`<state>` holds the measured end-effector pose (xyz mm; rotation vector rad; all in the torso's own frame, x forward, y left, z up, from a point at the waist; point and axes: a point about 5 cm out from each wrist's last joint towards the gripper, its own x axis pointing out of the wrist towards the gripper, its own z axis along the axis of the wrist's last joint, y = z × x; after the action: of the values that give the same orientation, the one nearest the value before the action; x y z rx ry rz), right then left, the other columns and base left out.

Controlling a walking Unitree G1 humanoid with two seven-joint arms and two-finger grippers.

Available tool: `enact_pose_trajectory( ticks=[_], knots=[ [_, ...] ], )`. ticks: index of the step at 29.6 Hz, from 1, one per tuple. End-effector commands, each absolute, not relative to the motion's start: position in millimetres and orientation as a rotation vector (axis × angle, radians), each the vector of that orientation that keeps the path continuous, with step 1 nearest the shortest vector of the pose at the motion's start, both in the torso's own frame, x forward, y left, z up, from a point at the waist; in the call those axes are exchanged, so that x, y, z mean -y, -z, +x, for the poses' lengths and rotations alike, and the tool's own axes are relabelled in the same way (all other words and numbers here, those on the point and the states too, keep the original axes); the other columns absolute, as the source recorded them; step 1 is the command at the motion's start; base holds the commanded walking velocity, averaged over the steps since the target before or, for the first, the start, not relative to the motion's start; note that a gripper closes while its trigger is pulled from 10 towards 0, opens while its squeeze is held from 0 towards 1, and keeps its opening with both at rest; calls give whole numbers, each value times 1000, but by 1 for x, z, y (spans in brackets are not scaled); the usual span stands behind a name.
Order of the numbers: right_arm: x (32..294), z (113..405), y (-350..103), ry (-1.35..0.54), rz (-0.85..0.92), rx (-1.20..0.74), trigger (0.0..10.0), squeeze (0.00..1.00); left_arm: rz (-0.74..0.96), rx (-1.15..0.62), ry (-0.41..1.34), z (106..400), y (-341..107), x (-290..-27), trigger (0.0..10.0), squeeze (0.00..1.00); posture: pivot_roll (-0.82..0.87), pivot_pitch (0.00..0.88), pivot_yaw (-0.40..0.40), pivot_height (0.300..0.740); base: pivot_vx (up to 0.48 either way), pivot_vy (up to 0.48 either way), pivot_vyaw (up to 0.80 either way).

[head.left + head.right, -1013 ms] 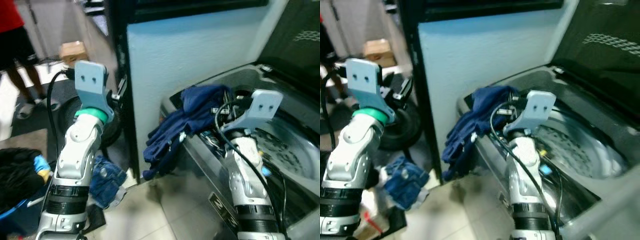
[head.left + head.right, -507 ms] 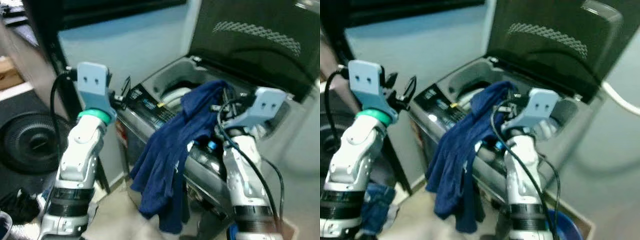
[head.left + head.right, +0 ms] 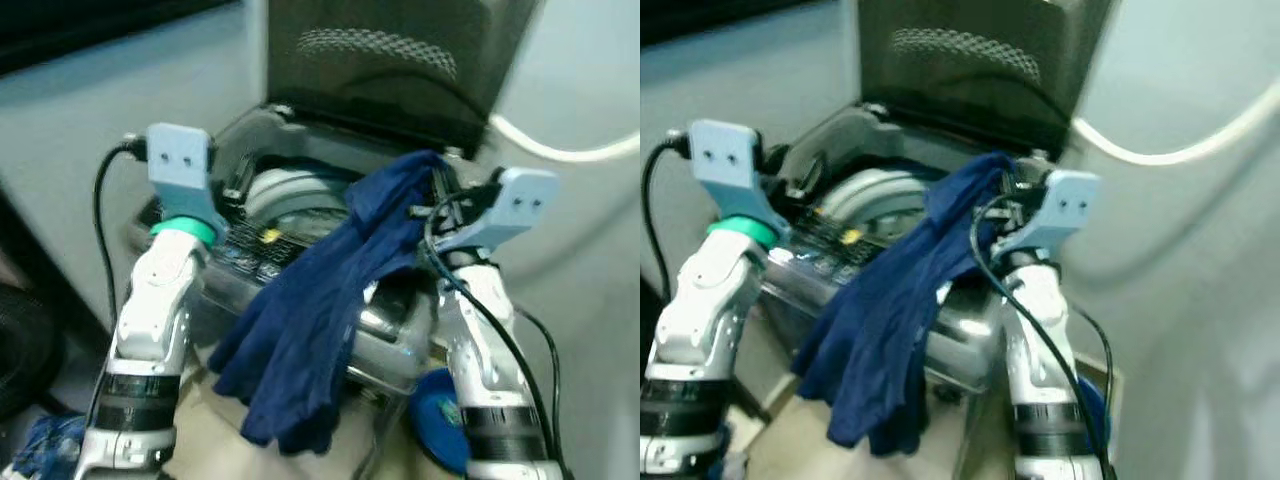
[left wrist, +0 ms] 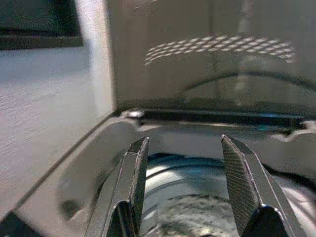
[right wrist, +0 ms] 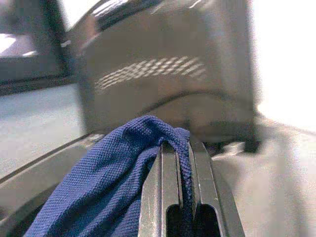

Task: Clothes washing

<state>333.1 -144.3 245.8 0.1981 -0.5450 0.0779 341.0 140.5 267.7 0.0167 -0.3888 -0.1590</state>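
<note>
Soft motion blur throughout, dim bluish indoor light, blown-out white glare in the right wrist view

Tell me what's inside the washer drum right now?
Through the washing machine opening, a grey drum wall shows; its bottom is hidden. The blue garment, in the right claw, hangs outside over the front.

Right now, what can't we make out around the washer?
- Drum contents: in the head views the blue garment held by the right hand covers much of the washing machine opening; in the left wrist view the left hand frames only part of the drum.
- Control panel labels: too small and blurred.
- Blue object on the floor: partly behind the right arm, unidentifiable.
</note>
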Motion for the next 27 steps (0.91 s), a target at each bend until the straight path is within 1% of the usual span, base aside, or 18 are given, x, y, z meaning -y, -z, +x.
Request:
enact_pose_trajectory(
  ticks=[1,9,12,16,26,27],
  knots=[
    [142,331,-247,-82,205,555,10000,0,24,382,139,340,-265,-146,10000,0,55,0,66,740,0,0,0],
    [140,331,-244,-90,191,546,10000,0,17,369,135,340,-262,-146,10000,0,54,0,64,740,0,0,0],
    [139,331,-243,-93,188,543,10000,0,11,365,134,340,-261,-146,10000,0,54,0,64,740,0,281,0],
    [139,332,-242,-94,183,536,10000,0,-9,356,125,341,-260,-148,10000,0,54,0,62,740,0,480,0],
    [138,332,-239,-96,175,527,10000,0,48,381,113,341,-262,-148,10000,0,54,0,62,740,0,0,0],
    [139,332,-239,-95,174,527,10000,0,56,376,106,341,-261,-149,10000,0,52,0,63,740,0,-480,0]
  ],
)
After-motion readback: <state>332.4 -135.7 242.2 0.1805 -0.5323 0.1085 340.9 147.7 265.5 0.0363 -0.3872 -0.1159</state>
